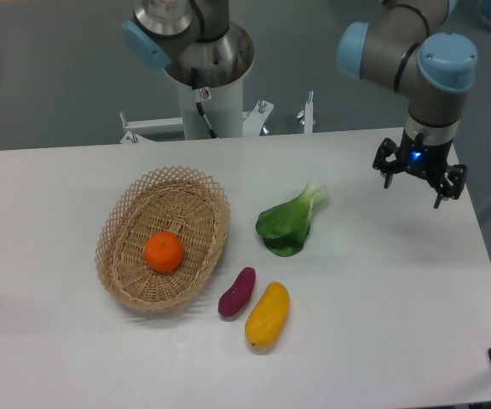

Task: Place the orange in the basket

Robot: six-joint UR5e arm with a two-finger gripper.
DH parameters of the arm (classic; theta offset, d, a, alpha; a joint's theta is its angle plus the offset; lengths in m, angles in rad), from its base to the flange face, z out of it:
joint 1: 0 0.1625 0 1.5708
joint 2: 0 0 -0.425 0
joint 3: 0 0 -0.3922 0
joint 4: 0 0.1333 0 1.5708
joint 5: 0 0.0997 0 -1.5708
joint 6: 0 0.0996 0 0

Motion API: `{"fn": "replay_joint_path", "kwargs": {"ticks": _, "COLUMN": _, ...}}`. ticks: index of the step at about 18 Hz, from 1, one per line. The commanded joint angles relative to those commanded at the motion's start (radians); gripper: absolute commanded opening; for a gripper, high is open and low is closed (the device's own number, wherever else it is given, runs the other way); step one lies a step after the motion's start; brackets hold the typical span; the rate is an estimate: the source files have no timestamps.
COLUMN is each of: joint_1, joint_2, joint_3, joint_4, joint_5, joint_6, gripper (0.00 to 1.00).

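Lying nearest on the white desk [382, 324] are a yellow mango [268, 314] and a purple sweet potato [237, 292], just beside each other. Behind them, the orange [164, 251] sits inside the basket [124, 220]. Farther right, past a leafy green [290, 221], the hand [419, 178] hovers empty, fingers spread.

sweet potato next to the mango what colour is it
Purple, a dark reddish shade; the sweet potato shows clearly in the fixed camera view.
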Motion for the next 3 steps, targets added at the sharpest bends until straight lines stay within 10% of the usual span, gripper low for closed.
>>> {"fn": "replay_joint_path", "kwargs": {"ticks": 3, "joint_1": 0.0, "joint_2": 0.0, "joint_3": 0.0, "joint_4": 0.002, "joint_5": 0.0, "joint_6": 0.0, "gripper": 1.0}}
